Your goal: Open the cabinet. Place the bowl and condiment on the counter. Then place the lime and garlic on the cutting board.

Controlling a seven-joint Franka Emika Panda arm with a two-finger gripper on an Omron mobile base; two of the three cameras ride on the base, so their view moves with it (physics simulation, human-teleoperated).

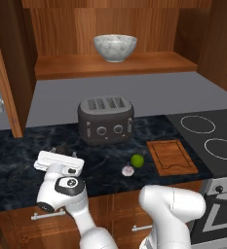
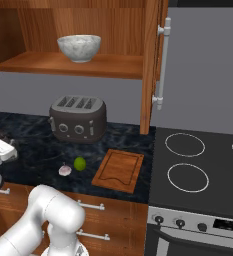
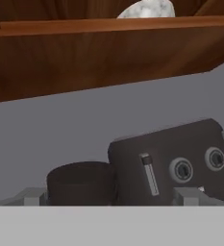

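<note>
The cabinet (image 1: pixel 8 73) is open. One bowl (image 1: pixel 115 47) sits on its shelf. On the counter (image 1: pixel 17 151): one toaster (image 1: pixel 105 119), one lime (image 1: pixel 137 160), one garlic (image 1: pixel 127 170) just beside the lime, and one cutting board (image 1: pixel 171 156), bare. One dark cap, the condiment (image 3: pixel 82 182), stands between the fingertips (image 3: pixel 31 197). The gripper (image 3: pixel 111 197) jaws are fully open, holding nothing.
</note>
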